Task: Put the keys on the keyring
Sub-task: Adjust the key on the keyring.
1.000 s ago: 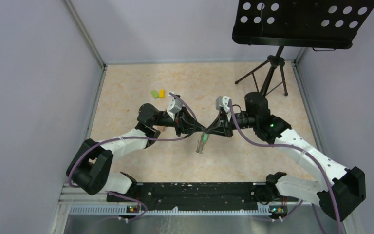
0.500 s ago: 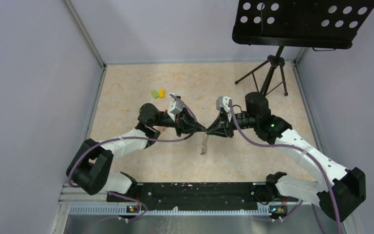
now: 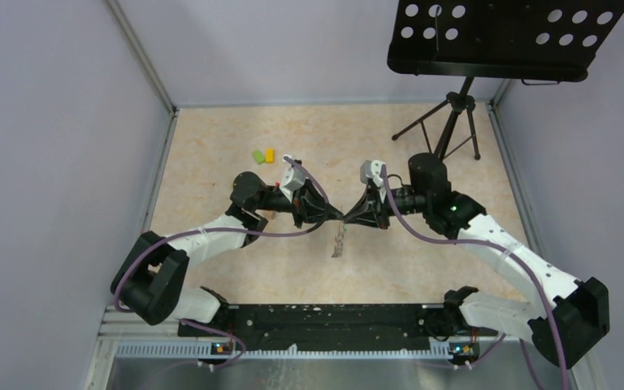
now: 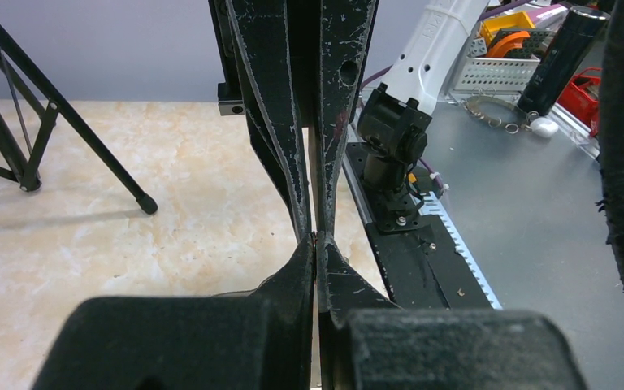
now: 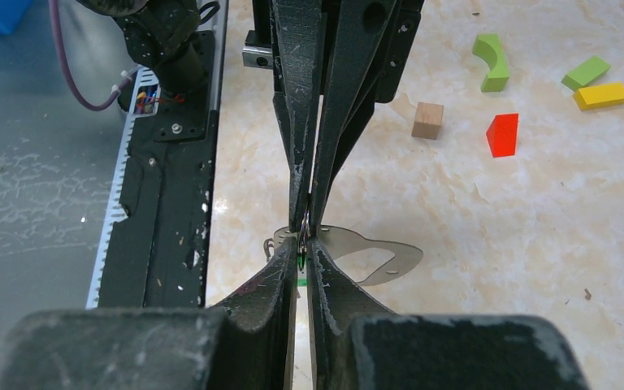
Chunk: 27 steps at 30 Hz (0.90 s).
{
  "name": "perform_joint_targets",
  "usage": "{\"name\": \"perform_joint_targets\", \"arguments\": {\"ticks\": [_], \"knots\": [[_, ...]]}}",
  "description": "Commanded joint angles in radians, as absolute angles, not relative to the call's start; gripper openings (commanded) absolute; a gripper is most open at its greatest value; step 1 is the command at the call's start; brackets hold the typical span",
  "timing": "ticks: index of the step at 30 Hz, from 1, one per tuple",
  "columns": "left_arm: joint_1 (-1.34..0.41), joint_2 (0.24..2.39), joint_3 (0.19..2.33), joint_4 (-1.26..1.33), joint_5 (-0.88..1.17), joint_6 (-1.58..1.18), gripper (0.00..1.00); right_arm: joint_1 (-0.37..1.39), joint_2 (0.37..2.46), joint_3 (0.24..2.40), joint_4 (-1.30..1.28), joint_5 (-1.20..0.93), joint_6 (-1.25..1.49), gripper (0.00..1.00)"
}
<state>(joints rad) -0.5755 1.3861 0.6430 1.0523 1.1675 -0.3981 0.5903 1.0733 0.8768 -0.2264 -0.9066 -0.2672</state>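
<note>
Free near-side tabletop [image 3: 292, 272]; tripod [image 3: 453, 122] far right, blocks [image 3: 263, 155] far left.

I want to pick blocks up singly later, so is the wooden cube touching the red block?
Apart. The right wrist view shows a strip of bare table between the wooden cube and the red block.

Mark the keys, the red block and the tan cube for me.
the keys [image 3: 338, 243]: top external view, middle of the hanging bunch.
red block [image 5: 502, 134]: right wrist view, middle of its visible face.
tan cube [image 5: 427, 119]: right wrist view, centre of its face.
</note>
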Motion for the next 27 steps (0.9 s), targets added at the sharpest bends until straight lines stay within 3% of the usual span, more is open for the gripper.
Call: {"name": "perform_joint_targets", "arguments": {"ticks": [1, 19, 27], "knots": [[-0.572, 1.389, 0.648, 1.096, 1.163, -0.406, 0.00, 0.580, 1.080, 0.905, -0.187, -0.948, -0.267, 0.07], [-0.572, 1.394, 0.638, 1.110, 1.160, -0.408, 0.00, 0.580, 1.080, 0.911, -0.173, -0.945, -0.249, 0.00], [-0.572, 1.371, 0.657, 1.002, 1.205, -0.302, 0.00, 0.581, 1.082, 0.984, -0.312, -0.850, -0.344, 0.00]]}}
